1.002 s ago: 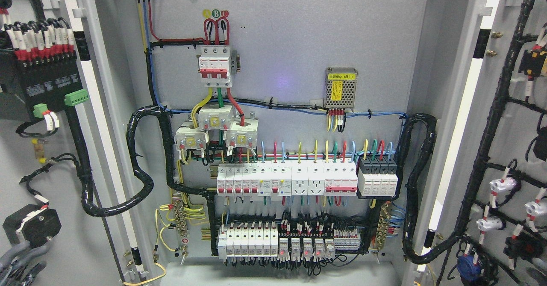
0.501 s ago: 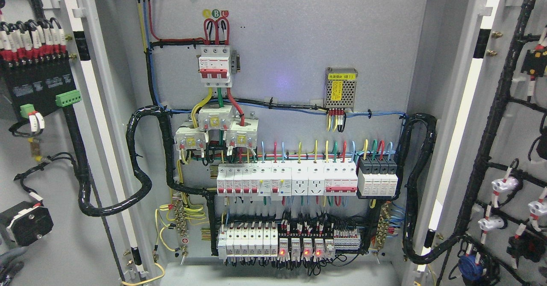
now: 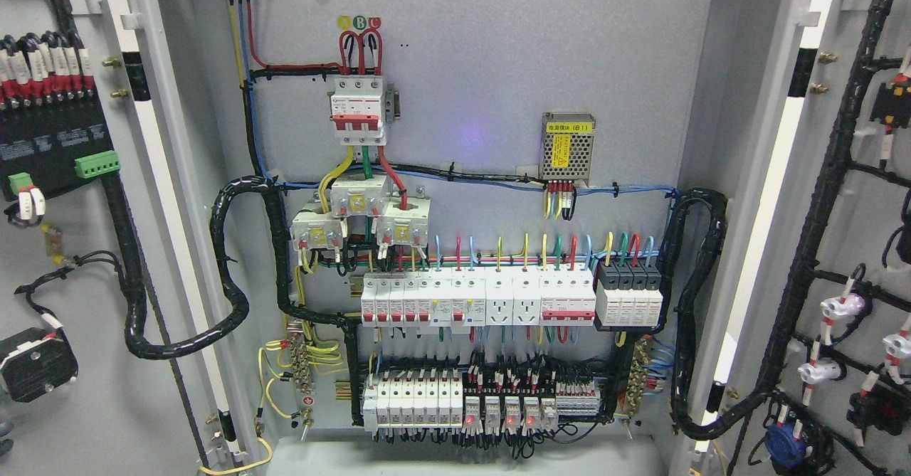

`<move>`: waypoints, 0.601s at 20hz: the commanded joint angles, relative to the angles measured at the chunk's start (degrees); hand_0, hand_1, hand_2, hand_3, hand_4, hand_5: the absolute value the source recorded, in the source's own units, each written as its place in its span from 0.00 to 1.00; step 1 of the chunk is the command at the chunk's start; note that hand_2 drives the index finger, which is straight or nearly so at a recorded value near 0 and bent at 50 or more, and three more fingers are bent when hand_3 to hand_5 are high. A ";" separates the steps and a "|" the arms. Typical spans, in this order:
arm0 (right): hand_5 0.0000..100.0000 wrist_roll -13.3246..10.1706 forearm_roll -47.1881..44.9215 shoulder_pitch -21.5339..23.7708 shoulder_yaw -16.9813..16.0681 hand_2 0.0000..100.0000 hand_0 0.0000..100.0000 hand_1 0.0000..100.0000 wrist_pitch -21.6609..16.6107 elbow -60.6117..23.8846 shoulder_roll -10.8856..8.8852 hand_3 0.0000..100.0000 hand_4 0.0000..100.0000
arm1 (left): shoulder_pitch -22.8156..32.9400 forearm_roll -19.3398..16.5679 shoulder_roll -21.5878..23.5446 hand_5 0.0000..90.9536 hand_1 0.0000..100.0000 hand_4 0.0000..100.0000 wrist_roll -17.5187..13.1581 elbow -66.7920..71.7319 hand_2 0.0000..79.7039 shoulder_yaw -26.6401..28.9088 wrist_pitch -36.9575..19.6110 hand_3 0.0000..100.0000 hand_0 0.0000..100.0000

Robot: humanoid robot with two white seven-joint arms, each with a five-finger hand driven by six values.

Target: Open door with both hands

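Note:
The grey electrical cabinet (image 3: 484, 70) stands with both doors swung outward. The left door (image 3: 78, 405) fills the picture's left edge and shows its inner face, with a black terminal block (image 3: 50, 141) and wiring on it. On the right, the right door (image 3: 872, 213) also shows its inner face, with black cable looms and white lamp backs. Only a dark sliver of my left hand (image 3: 3, 446) shows at the bottom left edge, beside the left door. My right hand is out of the picture.
Inside the cabinet are a red-and-white main breaker (image 3: 358, 109), a row of white breakers (image 3: 477, 298), relays with red lights (image 3: 498, 412) and a small metal power supply (image 3: 567, 146). Thick black cable looms (image 3: 228, 305) run from the cabinet to each door.
The left door has swung further outward, its terminal block and parts sliding left. My left hand has slipped almost out of the lower left corner. The right door has shifted slightly right.

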 commanded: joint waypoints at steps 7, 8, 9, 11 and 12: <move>0.00 1.58 -2.63 1.85 -2.06 0.00 0.00 0.00 0.01 0.51 -0.40 0.00 0.00 | -0.15 1.50 1.69 0.00 0.00 0.00 0.15 3.87 0.00 1.79 0.10 0.00 0.00; 0.00 1.49 -2.54 1.85 -2.07 0.00 0.00 0.00 -0.08 0.51 -0.32 0.00 0.00 | -0.15 1.85 1.86 0.00 0.00 0.00 0.15 4.05 0.00 1.79 0.10 0.00 0.00; 0.00 1.49 -2.63 1.94 -2.07 0.00 0.00 0.00 -0.08 0.51 -0.31 0.00 0.00 | -0.15 2.20 2.13 0.00 0.00 0.00 0.15 4.22 0.00 1.88 0.10 0.00 0.00; 0.00 1.58 -2.63 2.20 -2.15 0.00 0.00 0.00 -0.08 0.60 -0.31 0.00 0.00 | -0.23 2.91 2.65 0.00 0.00 0.00 0.15 4.84 0.00 1.96 0.10 0.00 0.00; 0.00 1.58 -2.63 2.38 -2.41 0.00 0.00 0.00 0.01 0.60 -0.31 0.00 0.00 | -0.15 3.00 2.83 0.00 0.00 0.00 0.15 5.10 0.00 2.14 0.10 0.00 0.00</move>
